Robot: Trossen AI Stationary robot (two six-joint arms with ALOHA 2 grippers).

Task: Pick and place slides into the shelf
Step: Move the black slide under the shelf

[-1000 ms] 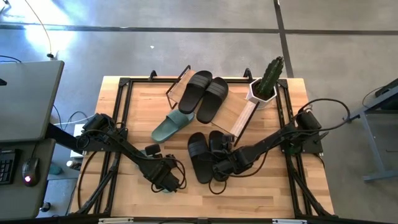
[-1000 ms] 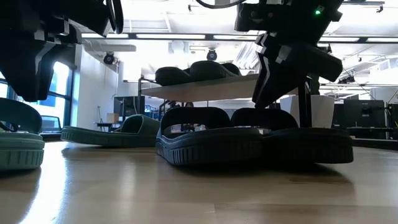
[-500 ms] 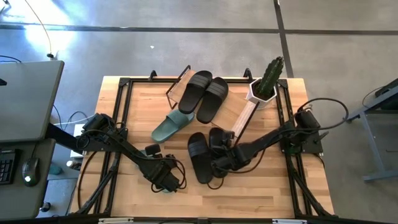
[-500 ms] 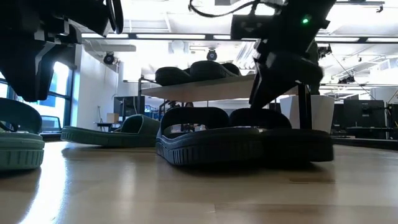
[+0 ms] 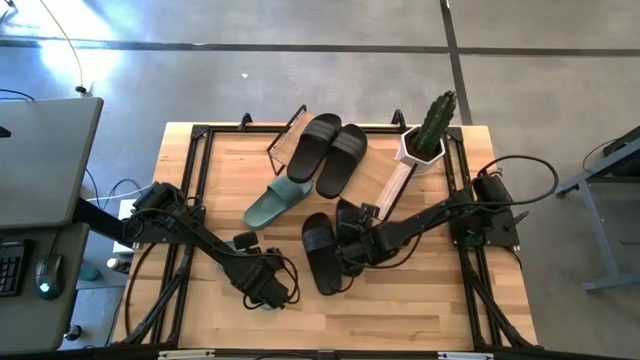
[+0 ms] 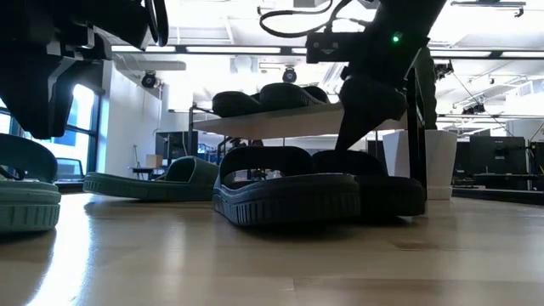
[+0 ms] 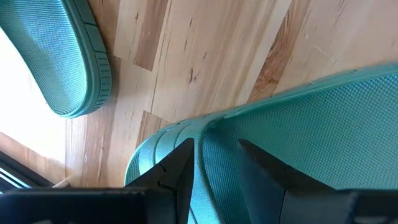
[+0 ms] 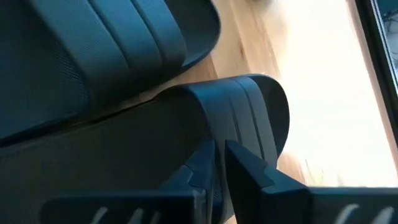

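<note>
Just in front of the shelf [image 5: 385, 190], on the worktop [image 5: 440, 300], the right gripper [image 5: 352, 248] has its jaws pinched on the edge of a black slide [image 8: 236, 118], the one of the floor pair lying nearer the shelf; its partner black slide [image 5: 320, 252] lies touching it on the side away from the shelf. Two more black slides [image 5: 328, 150] already rest on the shelf's plank top, and a green slide [image 5: 272, 205] sits beside the shelf, toe toward it. Well away from the shelf, at the worktop's near edge, the left gripper [image 5: 265, 288] straddles the rim of the other green slide [image 7: 311, 137] with its jaws part open around it. The step in hand looks like the grasp on the black slide, just made. Next would call for a lift clear of its partner, then a carry to the shelf without knocking the pair already there or the potted cactus [image 5: 432, 125] at the shelf's far end.
</note>
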